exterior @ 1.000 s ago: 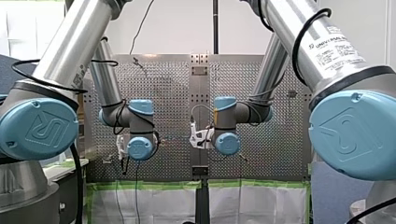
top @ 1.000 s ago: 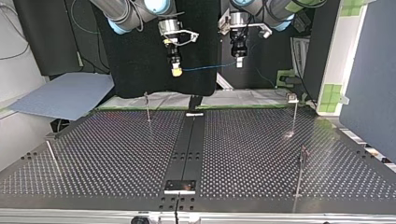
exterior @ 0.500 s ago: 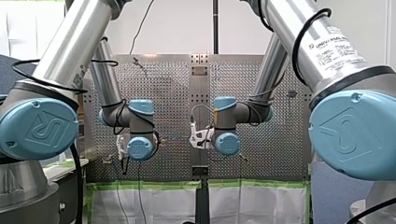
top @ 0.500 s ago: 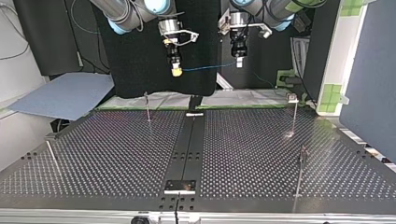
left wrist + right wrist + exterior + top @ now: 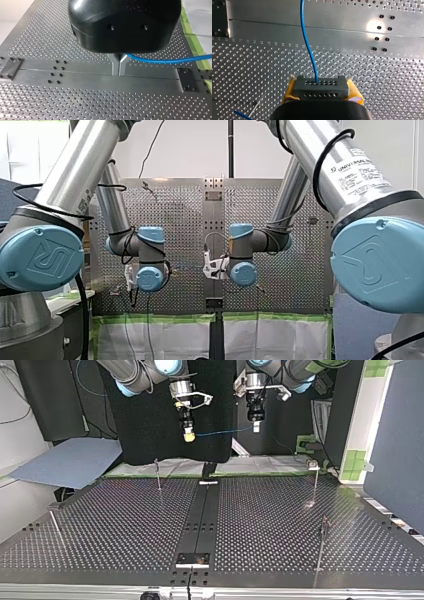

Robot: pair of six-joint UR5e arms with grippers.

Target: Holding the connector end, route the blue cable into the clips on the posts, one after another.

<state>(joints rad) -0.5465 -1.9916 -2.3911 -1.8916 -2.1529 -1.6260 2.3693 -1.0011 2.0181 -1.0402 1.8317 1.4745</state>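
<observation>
Blue cable (image 5: 302,22) leaves a dark grey connector (image 5: 321,83) that my right gripper (image 5: 321,90) clenches between its yellow pads (image 5: 288,93). The connector is a flat rectangular block of matte plastic, with two rows of small round holes across its face. The cable comes out of the upper row and curves away over the table.

My left gripper (image 5: 119,72) has its two slim metal fingers (image 5: 115,65) pressed together. The cable is nipped between them near their roots, under the glossy black rounded housing, and runs off to one side as a smooth, thin strand.

In the top view both grippers hang above the table's far edge, and the cable (image 5: 220,433) spans the gap between them in a shallow sag, clear of every post.

Thin upright posts (image 5: 158,474) stand well apart on the table (image 5: 50,105). It is a sheet of bright perforated metal, crossed by a smooth central strip with groups of black screw heads.

In the front view a white label (image 5: 361,170) on my right arm is headed "UNIVERSAL ROBOTS"; its smaller print is too small to read. The blue joint caps (image 5: 42,257) carry a raised "UR" mark.
</observation>
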